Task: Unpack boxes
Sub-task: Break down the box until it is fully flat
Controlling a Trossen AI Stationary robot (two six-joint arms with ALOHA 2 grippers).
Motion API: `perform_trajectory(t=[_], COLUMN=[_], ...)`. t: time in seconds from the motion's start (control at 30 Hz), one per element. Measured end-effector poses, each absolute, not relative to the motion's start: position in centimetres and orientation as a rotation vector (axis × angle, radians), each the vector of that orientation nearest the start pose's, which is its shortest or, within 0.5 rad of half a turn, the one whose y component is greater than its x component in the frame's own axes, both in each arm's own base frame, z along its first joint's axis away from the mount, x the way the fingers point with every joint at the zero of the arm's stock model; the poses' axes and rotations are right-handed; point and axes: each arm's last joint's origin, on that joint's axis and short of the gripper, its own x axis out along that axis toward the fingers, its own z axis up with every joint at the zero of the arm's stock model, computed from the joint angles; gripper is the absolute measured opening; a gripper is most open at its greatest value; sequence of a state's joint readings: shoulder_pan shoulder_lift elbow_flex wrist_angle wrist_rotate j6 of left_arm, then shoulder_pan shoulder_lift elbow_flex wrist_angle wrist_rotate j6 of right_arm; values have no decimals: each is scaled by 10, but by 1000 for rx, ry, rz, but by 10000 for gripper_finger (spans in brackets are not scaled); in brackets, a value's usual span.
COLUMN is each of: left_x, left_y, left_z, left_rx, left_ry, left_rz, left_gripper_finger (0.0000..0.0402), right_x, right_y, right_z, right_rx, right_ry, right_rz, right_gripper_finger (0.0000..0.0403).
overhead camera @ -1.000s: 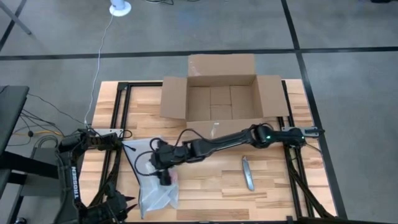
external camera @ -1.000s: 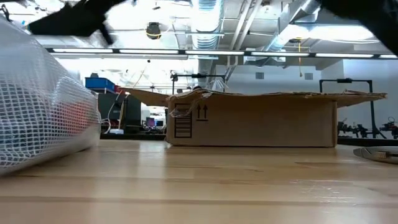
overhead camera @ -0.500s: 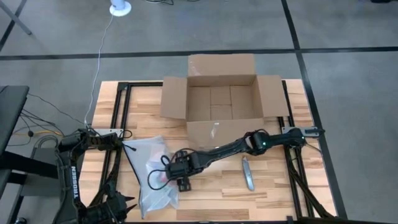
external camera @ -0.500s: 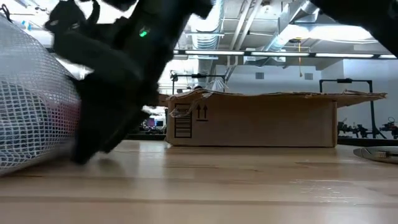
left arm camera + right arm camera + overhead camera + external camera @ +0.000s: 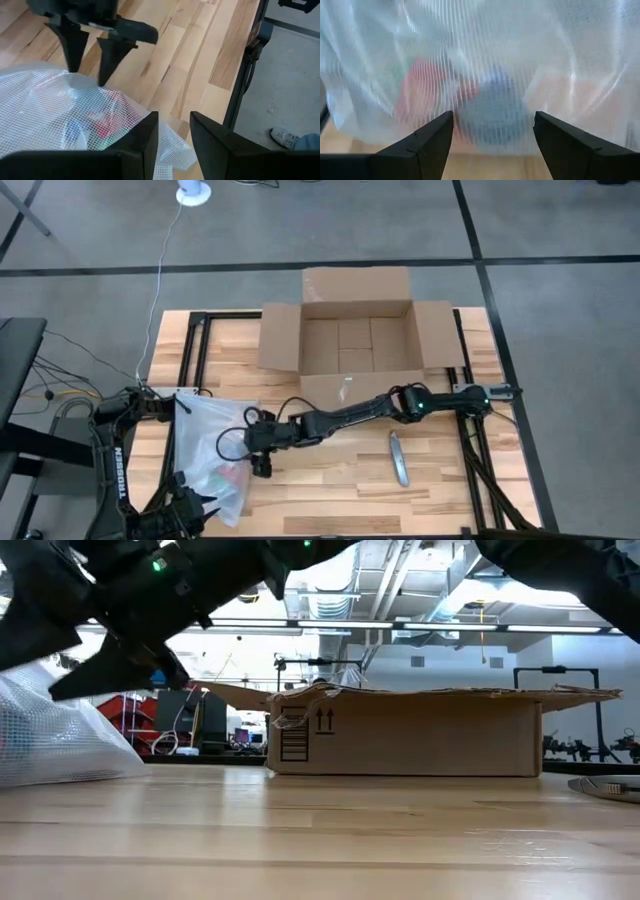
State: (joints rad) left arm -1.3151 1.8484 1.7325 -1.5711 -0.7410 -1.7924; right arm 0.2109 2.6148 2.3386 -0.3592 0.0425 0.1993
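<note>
The brown cardboard box point(image 5: 355, 340) stands open at the far middle of the table, its flaps spread; the low view shows its side point(image 5: 400, 735). A clear mesh plastic bag point(image 5: 208, 462) with red and blue things inside lies at the near left. My right gripper point(image 5: 262, 466) reaches across to the bag's right edge, open, fingers tipped down point(image 5: 88, 79). My left gripper point(image 5: 172, 116) is open at the bag's near left part point(image 5: 192, 502); whether it touches the bag, I cannot tell. My right gripper is open, and its fingertips point(image 5: 102, 84) meet the bag's right-hand edge point(image 5: 112, 95), coming slanting down from the table's right. Nothing is pinched between the fingers. The bag lies on the table, slack point(image 5: 485, 65).
A grey metal tool point(image 5: 399, 458) lies on the table right of the middle, near the right arm. Black frame rails point(image 5: 478, 450) run along the table's left and right sides. Bare wood lies between the bag and the box. A person's shoe point(image 5: 285, 136) shows beside the table.
My right gripper has swung toward the table's right and then back toward the table's left, staying open. The bag has slid toward the table's left edge and bunched up, still lying on the table.
</note>
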Motion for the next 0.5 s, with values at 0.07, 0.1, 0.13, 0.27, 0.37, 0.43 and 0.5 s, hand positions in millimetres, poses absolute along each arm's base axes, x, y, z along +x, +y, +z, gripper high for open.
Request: perform_trajectory(t=[0.07,0.1,0.13,0.27,0.37,0.43,0.5], left_x=[104,105,105,114,126,135,145], left_y=[-316,-316,-316,-311,-303,-299,-293], left_z=[300,300,300,303,307,308,309], left_rx=[-205,-204,-196,-172,-136,-97,-62], left_ry=[804,803,806,813,822,832,841], left_rz=[383,385,382,387,392,393,401], left_gripper_finger=[98,98,98,98,98,98,98], right_x=[560,554,548,516,489,476,465], right_y=[120,122,123,128,128,126,123], right_z=[177,185,196,265,304,311,310], right_rx=[73,52,30,-53,-95,-126,-162], right_ry=[705,730,750,762,788,853,943], right_rz=[127,135,144,176,134,91,51], right_gripper_finger=[260,260,260,260,260,260,260])
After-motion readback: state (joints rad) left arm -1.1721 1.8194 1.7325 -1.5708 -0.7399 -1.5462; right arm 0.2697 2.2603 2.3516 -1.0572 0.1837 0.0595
